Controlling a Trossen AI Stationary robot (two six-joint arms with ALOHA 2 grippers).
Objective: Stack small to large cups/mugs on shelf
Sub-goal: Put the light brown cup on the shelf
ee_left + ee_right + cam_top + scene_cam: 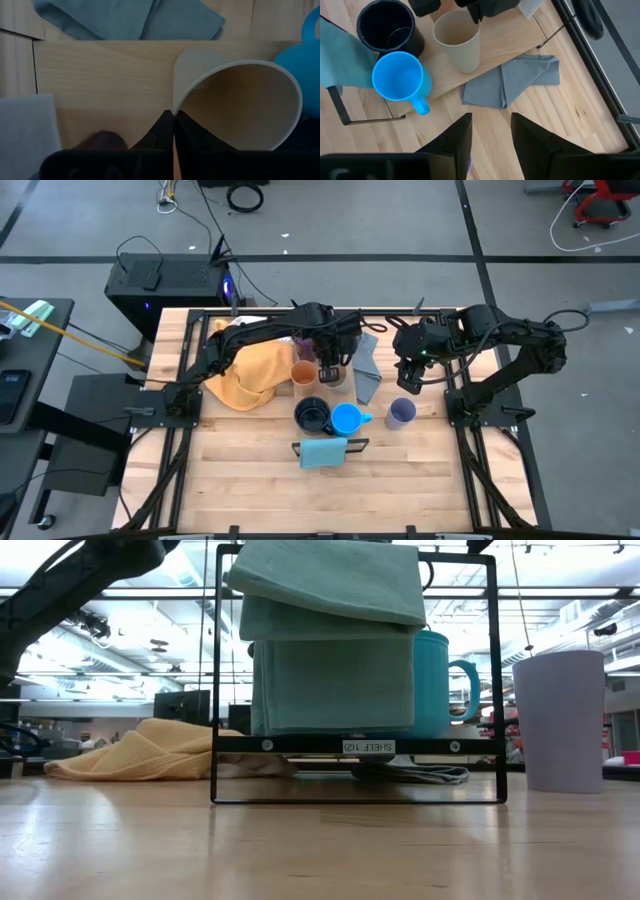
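At the left of the table lies the yellow cloth, pushed aside and not part of the job. Just beside it the orange cup stands on the shelf, the pale plank across the middle.

Next to it, the left gripper comes from above onto the beige cup. Its fingers are pressed together on the cup's rim, one inside and one outside the wall. This thin pinch is probably chosen because the cup is too wide to grasp around. The cup stands upright on the plank, so I judge it is being set down or about to be lifted.

On the front part of the plank stand the navy mug and the bright blue mug, touching, likely waiting for their turn. The grey cloth lies on the table just right of the plank.

The lavender cup stands alone further right. The right gripper hovers above the table near it, fingers apart and holding nothing.
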